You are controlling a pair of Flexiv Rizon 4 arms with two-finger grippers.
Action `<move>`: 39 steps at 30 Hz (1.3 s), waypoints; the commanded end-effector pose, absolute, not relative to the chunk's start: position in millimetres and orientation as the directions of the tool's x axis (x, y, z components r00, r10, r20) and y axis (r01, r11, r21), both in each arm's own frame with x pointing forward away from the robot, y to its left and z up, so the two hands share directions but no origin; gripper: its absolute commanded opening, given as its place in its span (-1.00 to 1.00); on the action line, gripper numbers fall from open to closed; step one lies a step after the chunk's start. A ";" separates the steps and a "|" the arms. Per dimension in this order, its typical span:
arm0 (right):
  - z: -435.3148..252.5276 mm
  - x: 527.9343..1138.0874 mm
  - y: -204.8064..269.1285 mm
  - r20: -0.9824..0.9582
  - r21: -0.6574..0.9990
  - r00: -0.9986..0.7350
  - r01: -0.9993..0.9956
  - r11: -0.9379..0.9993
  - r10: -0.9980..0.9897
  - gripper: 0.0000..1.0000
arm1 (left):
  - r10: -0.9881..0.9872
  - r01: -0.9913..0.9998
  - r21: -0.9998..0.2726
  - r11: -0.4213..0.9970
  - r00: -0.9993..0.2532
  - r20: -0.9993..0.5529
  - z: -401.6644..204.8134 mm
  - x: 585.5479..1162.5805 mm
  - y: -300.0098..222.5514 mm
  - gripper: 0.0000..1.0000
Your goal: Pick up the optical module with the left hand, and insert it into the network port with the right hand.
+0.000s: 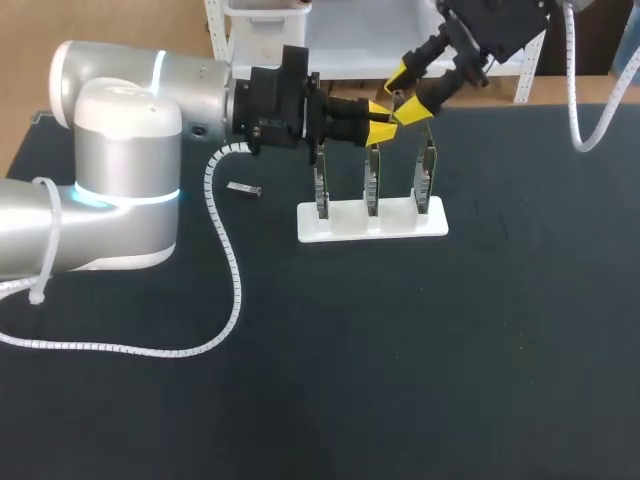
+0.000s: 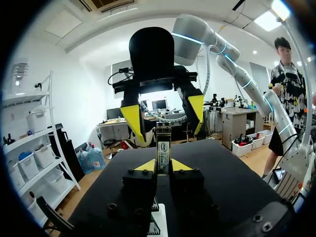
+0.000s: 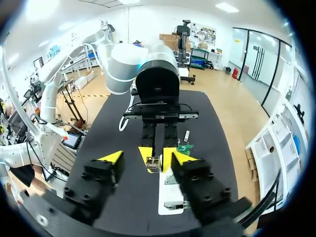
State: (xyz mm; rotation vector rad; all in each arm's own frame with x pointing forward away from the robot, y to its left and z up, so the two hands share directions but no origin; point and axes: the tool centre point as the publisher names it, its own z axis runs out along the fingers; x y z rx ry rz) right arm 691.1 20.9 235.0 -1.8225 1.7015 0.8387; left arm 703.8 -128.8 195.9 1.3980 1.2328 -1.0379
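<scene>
My left gripper point(image 1: 385, 118) hovers above the middle board of the stand, shut on the optical module point(image 2: 163, 148), a slim metal piece with a label that sticks out beyond its yellow tips. My right gripper point(image 1: 406, 92) comes in from the far right and faces the left one. It is open, and its fingers point(image 2: 132, 118) stand on either side of the module's free end without touching it. From the right wrist view the module point(image 3: 154, 164) shows end-on between the left gripper's tips. The white stand point(image 1: 370, 224) carries three upright green port boards point(image 1: 427, 170).
A small silver part point(image 1: 243, 189) lies on the black table left of the stand. My left arm's white spiral cable point(image 1: 225, 250) loops across the table in front of it. The black table surface point(image 1: 450, 350) stretches towards the front and right.
</scene>
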 end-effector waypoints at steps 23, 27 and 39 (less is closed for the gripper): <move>234.8 690.6 20.5 -0.731 0.046 0.027 -0.995 -0.088 -0.682 -1.00 | 0.171 0.992 0.122 -0.024 0.124 -0.977 196.1 705.3 -129.1 1.00; 234.8 690.6 20.5 -0.731 0.046 0.027 -0.995 -0.088 -0.682 -1.00 | 0.171 0.992 0.122 -0.024 0.124 -0.977 196.1 705.3 -129.1 1.00; 234.8 690.6 20.5 -0.731 0.046 0.027 -0.995 -0.088 -0.682 -1.00 | 0.171 0.992 0.122 -0.024 0.124 -0.977 196.1 705.3 -129.1 1.00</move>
